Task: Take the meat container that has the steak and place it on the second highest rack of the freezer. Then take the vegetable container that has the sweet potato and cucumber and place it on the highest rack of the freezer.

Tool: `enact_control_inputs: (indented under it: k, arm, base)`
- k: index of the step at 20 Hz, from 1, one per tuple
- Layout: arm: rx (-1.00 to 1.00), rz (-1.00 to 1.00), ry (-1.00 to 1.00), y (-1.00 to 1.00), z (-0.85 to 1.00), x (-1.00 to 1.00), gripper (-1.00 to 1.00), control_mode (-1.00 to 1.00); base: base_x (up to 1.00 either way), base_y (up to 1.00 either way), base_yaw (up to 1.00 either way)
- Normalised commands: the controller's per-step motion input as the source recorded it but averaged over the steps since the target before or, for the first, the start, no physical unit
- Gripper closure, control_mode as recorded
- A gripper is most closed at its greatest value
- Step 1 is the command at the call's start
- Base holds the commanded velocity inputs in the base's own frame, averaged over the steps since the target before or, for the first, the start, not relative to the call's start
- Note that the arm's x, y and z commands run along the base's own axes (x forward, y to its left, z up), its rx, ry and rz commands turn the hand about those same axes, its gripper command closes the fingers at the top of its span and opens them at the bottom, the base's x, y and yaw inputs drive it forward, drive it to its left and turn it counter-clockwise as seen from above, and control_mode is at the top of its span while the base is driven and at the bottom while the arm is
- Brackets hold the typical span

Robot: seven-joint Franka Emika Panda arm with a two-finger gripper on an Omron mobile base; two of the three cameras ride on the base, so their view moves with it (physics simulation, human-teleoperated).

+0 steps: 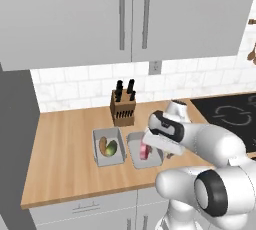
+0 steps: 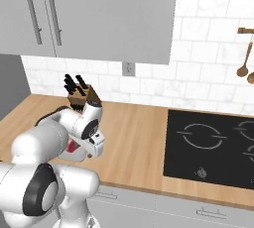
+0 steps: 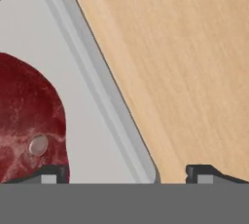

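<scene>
Wooden counter (image 3: pixel 185 72) holds two containers and knife block | end effector (image 3: pixel 126 172) straddles meat container (image 3: pixel 97 101) rim

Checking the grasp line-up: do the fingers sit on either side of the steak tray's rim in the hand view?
Yes, one of the fingers is over the steak inside the tray, the other over the counter outside its rim.

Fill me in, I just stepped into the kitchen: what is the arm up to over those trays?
The arm has its gripper low over the meat container, the tray with the steak, on the wooden counter. In the hand view the fingers are spread, one on each side of the tray's rim, so nothing is gripped yet. The vegetable container, holding the sweet potato and cucumber, sits beside it, in front of a knife block.
</scene>
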Motion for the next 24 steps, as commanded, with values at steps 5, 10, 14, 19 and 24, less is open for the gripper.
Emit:
enact_control_inputs:
  k: [5,10,14,19,24]
  arm:
    - [0.0,-0.03,0.0,0.0,-0.18,-0.18,-1.0,-1.0]
    - [0.0,0.0,0.01,-0.03,-0.29,-0.01,-1.0,-1.0]
    - [0.0,0.0,0.06,-0.02,-0.49,0.0,-1.0,-1.0]
    - [0.0,0.0,0.07,-0.04,-0.67,-0.18,-1.0,-1.0]
    - [0.0,0.0,0.07,-0.03,-0.76,-0.35,-1.0,-1.0]
  base:
    - [0.0,0.0,0.0]
    - [0.0,0.0,0.0]
    - [0.0,0.0,0.0]
    - [0.0,0.0,0.0]
    - [0.0,0.0,0.0]
